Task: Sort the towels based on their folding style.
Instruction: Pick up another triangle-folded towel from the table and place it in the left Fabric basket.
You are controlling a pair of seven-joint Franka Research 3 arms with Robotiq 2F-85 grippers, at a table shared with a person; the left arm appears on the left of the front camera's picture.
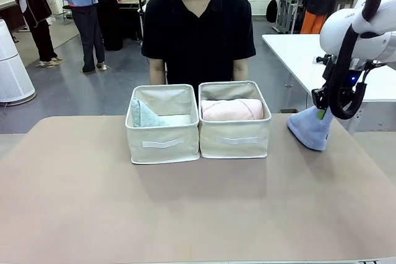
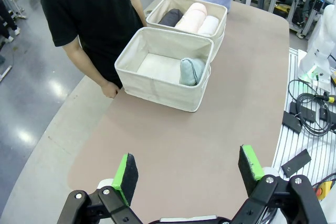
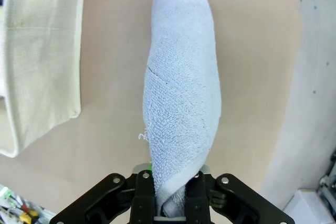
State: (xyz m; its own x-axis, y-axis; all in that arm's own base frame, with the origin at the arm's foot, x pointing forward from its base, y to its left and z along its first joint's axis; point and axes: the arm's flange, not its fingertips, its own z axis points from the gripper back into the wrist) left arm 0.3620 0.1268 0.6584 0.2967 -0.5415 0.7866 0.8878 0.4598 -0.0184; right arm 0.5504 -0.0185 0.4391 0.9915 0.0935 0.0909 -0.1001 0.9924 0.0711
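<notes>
While the right jaws pinch one end of the blue towel [image 3: 181, 103], right of the bins [image 1: 234, 139], its soft, light terry probably yields; clamping all layers should preserve the cone. Left jaws stand spread.

Bright, even overhead light covers the table [image 1: 185, 214], leaving only soft, faint shadows in front of the bins [image 1: 162, 146]. In the left wrist view the glossy floor [image 2: 31, 103] carries pale glare patches, and the wide lens bends the table's edges. The right wrist view is sharp enough to show the periwinkle towel [image 3: 181, 103]'s terry loops.
</notes>
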